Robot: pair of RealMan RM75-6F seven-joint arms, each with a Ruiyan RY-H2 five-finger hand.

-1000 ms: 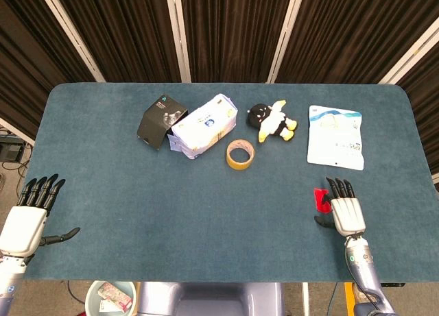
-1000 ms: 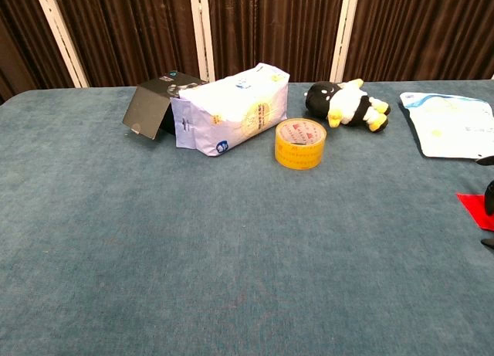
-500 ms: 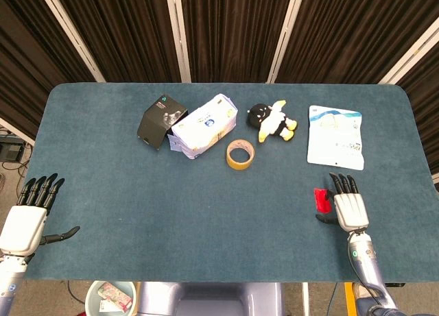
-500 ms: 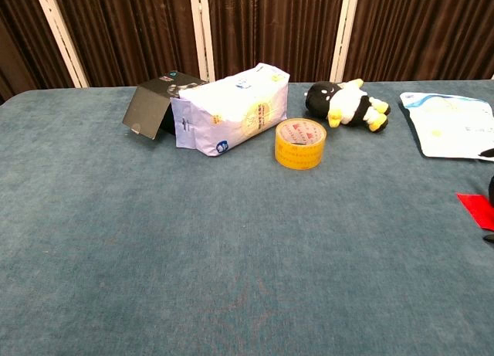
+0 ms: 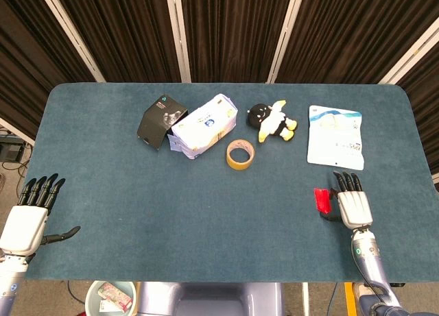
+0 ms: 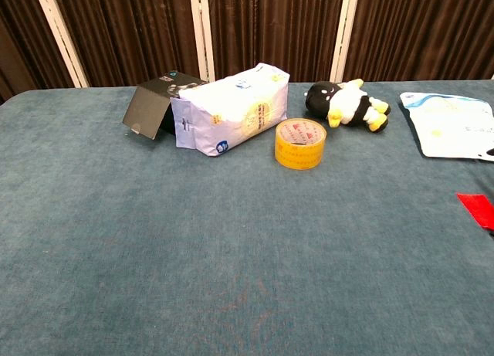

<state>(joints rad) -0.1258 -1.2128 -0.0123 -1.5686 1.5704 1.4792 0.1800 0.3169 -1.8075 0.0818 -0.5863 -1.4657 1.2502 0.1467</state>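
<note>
Both hands spread, holding nothing; right hand [image 5: 354, 208] just beside red piece [image 5: 320, 199]. Best approached low, pinching its edge; left hand [image 5: 26, 220] idle.

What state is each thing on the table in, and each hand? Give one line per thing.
Right hand: open, fingers apart, beside the red piece.
Left hand: open, off the table's edge.
Red piece: flat, unheld.
Tape roll: lying flat.
Black box: tilted against the tissue pack.
Plush toy: lying down.
White pouch: flat.
</note>
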